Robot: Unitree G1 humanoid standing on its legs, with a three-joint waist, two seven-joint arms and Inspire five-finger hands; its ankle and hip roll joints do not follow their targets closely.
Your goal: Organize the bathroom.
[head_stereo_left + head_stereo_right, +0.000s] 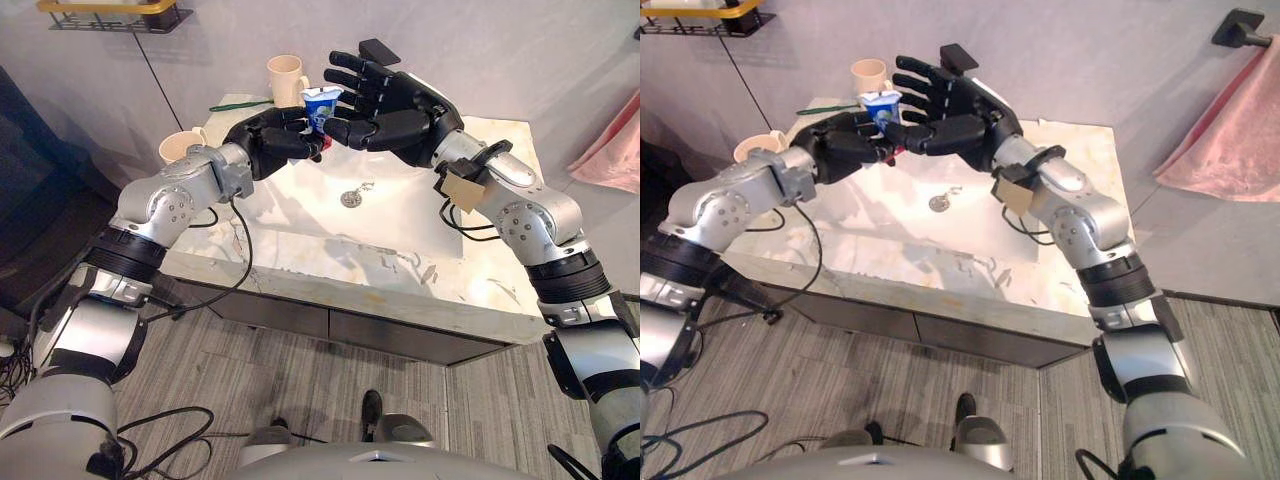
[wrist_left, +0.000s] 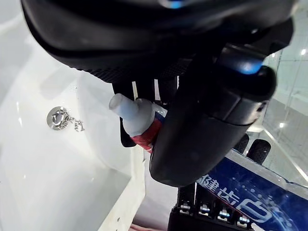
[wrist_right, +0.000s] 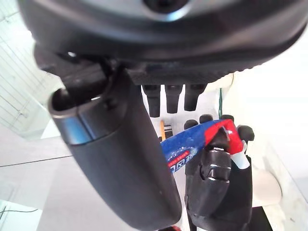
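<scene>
both hands meet over the sink basin, toothpaste tube held between them.
bench (image 1: pixel 480 290) carries the sink basin (image 1: pixel 330 225), drain (image 1: pixel 351 199) below the hands. pink towel (image 1: pixel 1240 120) hangs at the right wall. two beige cups (image 1: pixel 286 78) (image 1: pixel 181 146) stand at the bench's back left. left hand (image 1: pixel 270 138) fingers curled round the toothpaste tube (image 1: pixel 320 107), cap end down; right hand (image 1: pixel 395 100) fingers straight and spread just beside the tube.

toothpaste tube (image 1: pixel 320 106): blue, red, white cap | cups (image 1: pixel 286 78): beige | towel (image 1: pixel 1230 130): pink
</scene>
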